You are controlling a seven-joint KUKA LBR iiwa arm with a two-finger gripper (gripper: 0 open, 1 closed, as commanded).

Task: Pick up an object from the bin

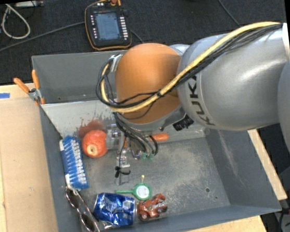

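Note:
My gripper (pixel 122 168) hangs below the orange wrist cover, over the bare bin floor near the middle left. An orange-red apple (pixel 95 143) lies just to its upper left, a short way off. A small round green and white thing (pixel 142 192) lies below the gripper toward the front. Beside that sit a reddish-brown lumpy thing (pixel 152 206) and a crumpled blue drink can. A small orange piece (pixel 161 136) pokes out to the gripper's right, partly hidden by the wrist.
A blue ridged brush-like thing (pixel 73 162) lies along the left wall. Sunglasses (pixel 82 211) rest in the front left corner. The arm covers the back of the bin; bare floor stretches to the right.

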